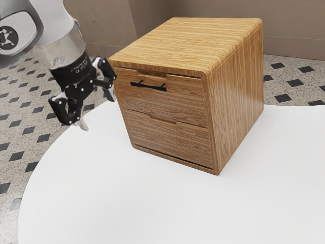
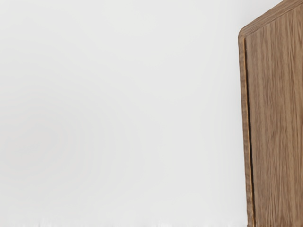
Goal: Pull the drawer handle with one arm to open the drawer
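You'll find the drawer handle (image 1: 148, 86), a thin black bar on two short posts, on the upper drawer (image 1: 172, 99) of a boxy, round-edged cabinet (image 1: 228, 76) in striped wood grain. The cabinet stands on the smooth white bench (image 1: 152, 203). Your pincer (image 1: 96, 111) hangs released, fingers spread, near the cabinet's front corner at the exterior view's left, clear of the handle.

Simulated room: checkered tile floor (image 1: 30, 119)
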You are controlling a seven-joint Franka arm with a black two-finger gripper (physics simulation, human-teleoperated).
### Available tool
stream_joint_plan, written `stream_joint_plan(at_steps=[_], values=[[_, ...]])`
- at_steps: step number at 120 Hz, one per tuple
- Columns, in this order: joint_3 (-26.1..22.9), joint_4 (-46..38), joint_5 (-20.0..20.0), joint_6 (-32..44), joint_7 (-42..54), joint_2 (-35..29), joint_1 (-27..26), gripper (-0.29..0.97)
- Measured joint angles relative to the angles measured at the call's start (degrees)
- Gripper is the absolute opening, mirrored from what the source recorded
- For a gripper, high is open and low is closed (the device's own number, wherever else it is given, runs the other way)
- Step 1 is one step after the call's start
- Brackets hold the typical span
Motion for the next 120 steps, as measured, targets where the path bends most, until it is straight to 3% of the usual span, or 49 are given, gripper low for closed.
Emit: stream_joint_plan(at_steps=[23,69,120], values=[[0.04,-2.00,-0.93,-3.59,0.25,1.01,0.24,0.68],[0.19,12.97,2.14,-0.06,-1.51,16.21,0.74,0.68],[-0.08,19.29,3.32,3.61,-1.63,22.13,1.07,0.68]])
